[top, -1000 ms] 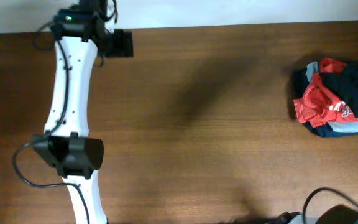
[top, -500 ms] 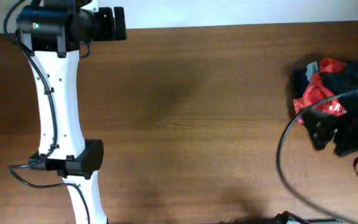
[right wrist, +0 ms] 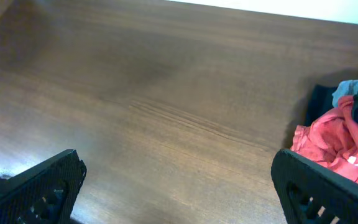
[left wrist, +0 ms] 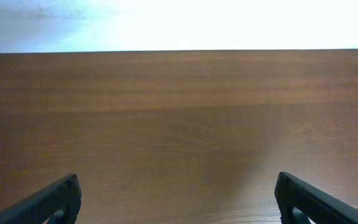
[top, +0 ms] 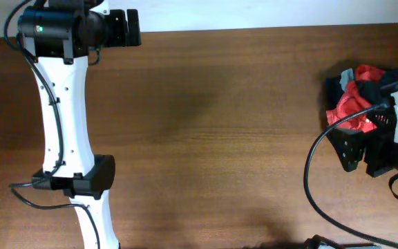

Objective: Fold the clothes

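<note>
The clothes lie in a crumpled pile (top: 356, 97) at the table's right edge. Dark, near-black fabric (top: 367, 89) shows among the red shirt (top: 344, 107); I cannot single out the black T-shirt's shape. In the right wrist view the red shirt (right wrist: 337, 140) and dark fabric (right wrist: 321, 102) sit by the right finger. My right gripper (top: 361, 153) (right wrist: 179, 199) hovers at the pile's near-left side, open and empty, and its arm covers part of the pile. My left gripper (top: 131, 28) (left wrist: 179, 202) is open and empty at the far-left back edge.
A grey-blue garment (right wrist: 348, 88) peeks out at the top of the pile. The brown wooden table (top: 220, 124) spans the view, with its back edge against a white wall (left wrist: 179, 25). A black cable (top: 316, 173) loops off the right arm.
The right arm has come into view over the clothes pile and now covers its near side. The left arm rose, then held still.
</note>
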Available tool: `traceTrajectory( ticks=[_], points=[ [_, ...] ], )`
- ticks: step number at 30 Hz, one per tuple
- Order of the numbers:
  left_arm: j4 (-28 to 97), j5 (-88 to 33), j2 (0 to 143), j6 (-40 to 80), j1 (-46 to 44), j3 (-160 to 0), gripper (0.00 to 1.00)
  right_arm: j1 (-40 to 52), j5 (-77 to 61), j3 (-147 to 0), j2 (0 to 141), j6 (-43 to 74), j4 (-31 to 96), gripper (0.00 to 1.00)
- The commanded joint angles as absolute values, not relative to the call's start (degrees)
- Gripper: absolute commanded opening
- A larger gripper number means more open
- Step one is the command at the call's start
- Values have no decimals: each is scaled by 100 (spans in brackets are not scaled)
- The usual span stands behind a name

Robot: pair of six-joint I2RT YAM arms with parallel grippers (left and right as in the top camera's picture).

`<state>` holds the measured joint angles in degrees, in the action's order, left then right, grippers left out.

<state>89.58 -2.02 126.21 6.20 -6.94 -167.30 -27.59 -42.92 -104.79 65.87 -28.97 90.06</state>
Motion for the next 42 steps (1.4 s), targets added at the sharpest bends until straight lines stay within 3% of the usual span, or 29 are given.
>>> traceTrajectory(
  ticks=[1,14,18,25,30,42],
  points=[
    [8954,-279,12589,550,-663,-16776,99,-2700,-4281,-10534,6718,-2978,9026,99],
    [8954,-279,12589,550,-663,-16776,99,-2340,-4263,-10508,6984,-2978,8945,99],
    [8954,-279,12589,550,-663,-16776,99,-1962,-4222,-9959,6425,-2978,7666,99],
    [8954,-279,12589,548,-663,-16776,99,-698,-3957,-7017,4606,-2440,3870,99],
    [8954,-279,12589,550,-663,-16776,99,-231,-2102,-4705,3227,-523,1776,99],
    [8954,-279,12589,550,-663,-16776,99,-233,-1022,-1616,1372,-460,928,99]
  ],
)
